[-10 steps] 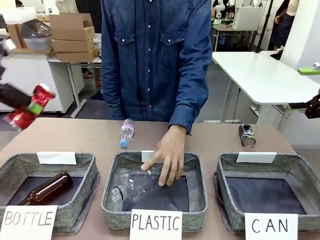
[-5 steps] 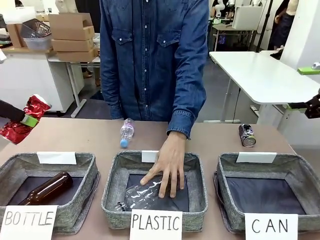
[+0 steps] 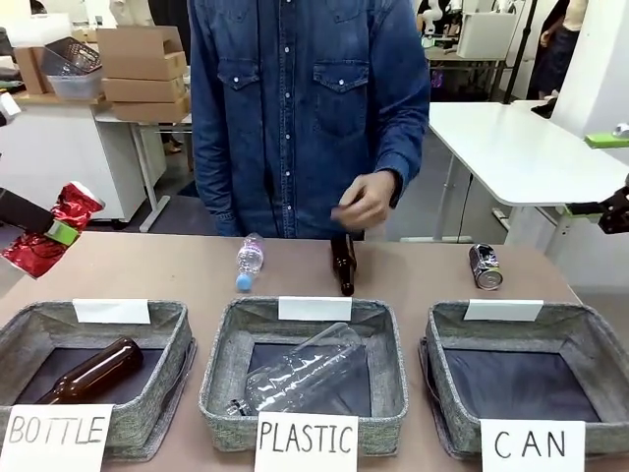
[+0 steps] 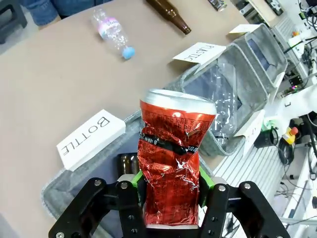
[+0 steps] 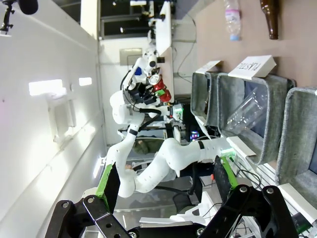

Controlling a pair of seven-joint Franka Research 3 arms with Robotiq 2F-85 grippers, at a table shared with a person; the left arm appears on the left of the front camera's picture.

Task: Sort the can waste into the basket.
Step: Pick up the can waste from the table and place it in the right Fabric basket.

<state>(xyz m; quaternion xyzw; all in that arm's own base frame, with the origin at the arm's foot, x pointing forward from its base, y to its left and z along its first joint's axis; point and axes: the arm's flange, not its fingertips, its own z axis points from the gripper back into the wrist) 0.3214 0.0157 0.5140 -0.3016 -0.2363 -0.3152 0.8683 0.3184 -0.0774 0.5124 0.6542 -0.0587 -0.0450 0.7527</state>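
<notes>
Dented red can (image 3: 37,244) at mid-left, above the brown bench (image 3: 147,270), pinched in left fingers (image 3: 63,234). Black can (image 3: 485,265) lies on the bench at right, behind CAN basket (image 3: 590,320). Right fingers (image 5: 222,173) spread. Cardboard boxes (image 3: 142,74) upper left, white bench (image 3: 511,147) upper right.

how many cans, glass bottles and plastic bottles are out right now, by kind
cans: 2 (red can, dark can)
glass bottles: 2 (near brown bottle, far brown bottle)
plastic bottles: 2 (crushed clear bottle, small clear bottle)
total: 6
</notes>
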